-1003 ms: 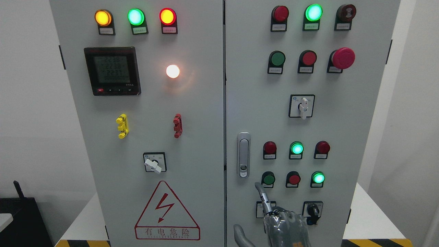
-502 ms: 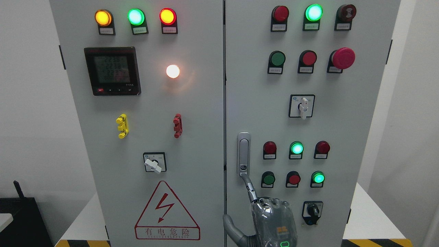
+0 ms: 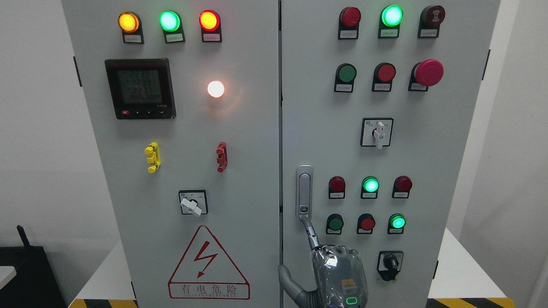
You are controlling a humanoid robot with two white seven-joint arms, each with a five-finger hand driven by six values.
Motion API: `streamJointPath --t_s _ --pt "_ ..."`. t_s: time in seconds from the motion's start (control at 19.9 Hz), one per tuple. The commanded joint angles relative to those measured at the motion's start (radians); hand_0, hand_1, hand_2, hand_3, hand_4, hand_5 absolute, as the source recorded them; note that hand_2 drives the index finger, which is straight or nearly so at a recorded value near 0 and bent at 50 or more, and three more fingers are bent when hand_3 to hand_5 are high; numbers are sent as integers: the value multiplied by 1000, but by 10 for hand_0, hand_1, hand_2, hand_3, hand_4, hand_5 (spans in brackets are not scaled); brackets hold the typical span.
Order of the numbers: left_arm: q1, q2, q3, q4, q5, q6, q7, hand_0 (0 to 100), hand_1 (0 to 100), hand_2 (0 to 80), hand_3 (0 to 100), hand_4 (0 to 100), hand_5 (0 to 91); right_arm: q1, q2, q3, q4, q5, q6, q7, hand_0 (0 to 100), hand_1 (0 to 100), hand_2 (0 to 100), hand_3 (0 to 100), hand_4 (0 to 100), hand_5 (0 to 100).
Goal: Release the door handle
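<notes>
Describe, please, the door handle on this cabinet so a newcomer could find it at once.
Start at the grey cabinet's right door. Along its left edge, about mid-height beside the centre seam, sits the door handle. It is the only tall, slim silver piece there; its neighbours are round red and green buttons.

A tall grey metal cabinet [image 3: 239,141] is standing ahead. The slim silver door handle [image 3: 304,192] is sitting at its right door's left edge, above the right hand [image 3: 338,273]. A triangular red-bordered warning sign [image 3: 208,263] is lying lower left.

Right hand [image 3: 338,276]: wrist cut off by bottom edge.
Meter [image 3: 140,88]: digits too blurred to read.
Button labels [image 3: 347,34]: print too small.
</notes>
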State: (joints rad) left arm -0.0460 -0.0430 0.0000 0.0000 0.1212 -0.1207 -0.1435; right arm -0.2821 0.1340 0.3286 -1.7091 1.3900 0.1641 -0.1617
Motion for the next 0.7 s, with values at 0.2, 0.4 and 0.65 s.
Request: streamJointPath --t_s 0.2,0.4,0.65 --pt "0 0 11 17 0 0 1 120 389 0 0 0 0 -19 1 0 19 1 3 2 269 250 0 1000 1000 996" --pt "0 0 11 17 0 0 1 120 389 0 0 0 0 -19 1 0 19 1 20 19 270 250 0 1000 1000 996" --pt "1 0 11 17 0 0 1 120 389 0 0 0 0 -17 1 -2 17 1 31 37 271 250 0 1000 1000 996"
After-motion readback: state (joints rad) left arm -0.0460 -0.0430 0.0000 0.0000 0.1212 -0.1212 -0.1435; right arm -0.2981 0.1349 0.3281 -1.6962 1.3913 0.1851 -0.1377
